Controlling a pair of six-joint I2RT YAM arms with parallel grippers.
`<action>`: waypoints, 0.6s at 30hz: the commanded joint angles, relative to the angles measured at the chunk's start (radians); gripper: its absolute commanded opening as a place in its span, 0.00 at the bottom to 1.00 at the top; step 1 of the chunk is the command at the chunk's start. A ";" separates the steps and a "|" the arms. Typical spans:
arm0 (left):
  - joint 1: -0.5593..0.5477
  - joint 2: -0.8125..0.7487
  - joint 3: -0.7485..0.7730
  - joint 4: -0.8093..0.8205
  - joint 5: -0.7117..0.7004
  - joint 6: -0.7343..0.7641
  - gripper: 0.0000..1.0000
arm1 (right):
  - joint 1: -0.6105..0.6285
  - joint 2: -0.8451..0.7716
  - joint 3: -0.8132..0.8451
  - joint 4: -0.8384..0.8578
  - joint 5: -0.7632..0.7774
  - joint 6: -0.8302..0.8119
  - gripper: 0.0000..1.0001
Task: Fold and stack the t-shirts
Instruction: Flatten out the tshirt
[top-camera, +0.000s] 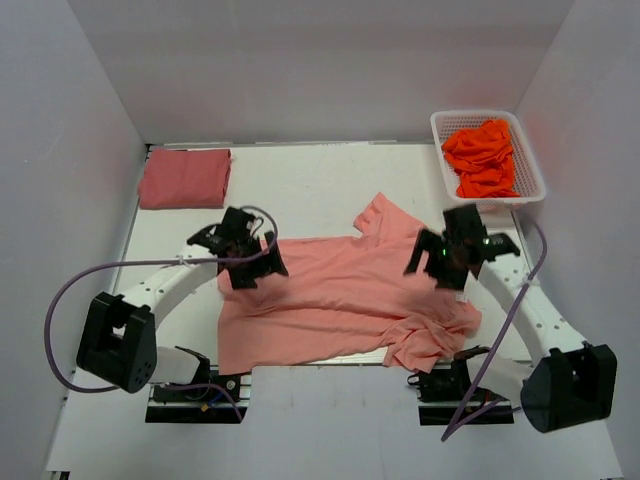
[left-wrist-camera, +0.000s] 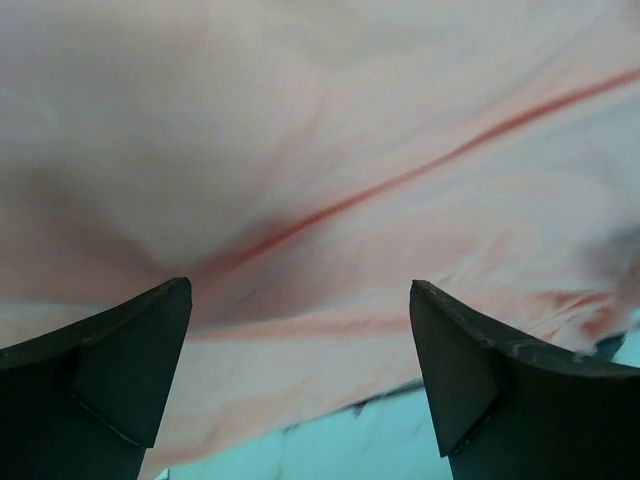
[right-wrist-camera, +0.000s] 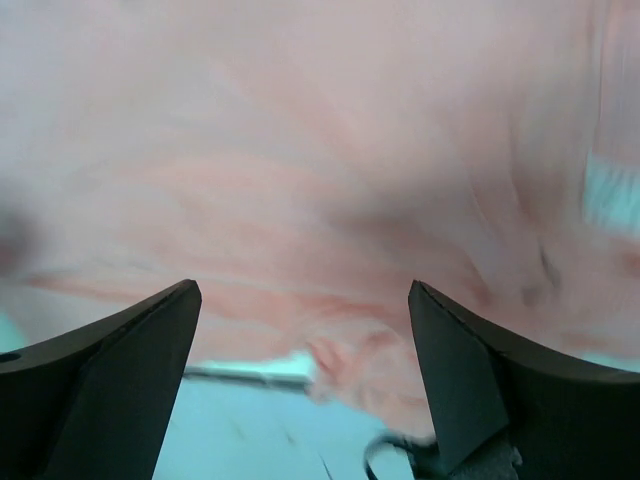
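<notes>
Nothing on your table (top-camera: 300, 190) carried writing you could read. From above, the label on the pink cloth was too small to read.

Your pink shirt (top-camera: 340, 300) lay spread over the near middle, its front edge at the table's near edge. One sleeve (top-camera: 385, 215) pointed toward the back, and the other was bunched at the near right. The red shirt (top-camera: 184, 178) sat folded in the back left corner, well apart. At the back right a white basket (top-camera: 438, 135) held orange cloth (top-camera: 482, 158), too crumpled to tell how many pieces.

Your left gripper (top-camera: 250, 265) hung over the pink shirt's far left edge, fingers (left-wrist-camera: 120, 370) spread with nothing between them. Its camera showed mostly pink cloth crossed by a darker slanting line, either a seam or a fold.

Your right gripper (top-camera: 440, 265) hung over the shirt's right part, its fingers (right-wrist-camera: 110, 370) likewise apart and empty. That view was blurred.

Neither wrist view showed whether the tips touched the cloth, and both arms hid the shirt beneath them.
</notes>
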 joint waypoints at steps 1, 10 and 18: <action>0.026 -0.023 0.226 -0.053 -0.221 0.023 1.00 | 0.031 0.080 0.268 0.065 0.055 -0.102 0.90; 0.171 0.313 0.492 -0.253 -0.572 -0.110 1.00 | 0.078 0.746 0.932 0.132 0.314 -0.290 0.89; 0.319 0.485 0.532 -0.127 -0.510 -0.084 0.98 | 0.064 1.192 1.379 0.126 0.364 -0.361 0.88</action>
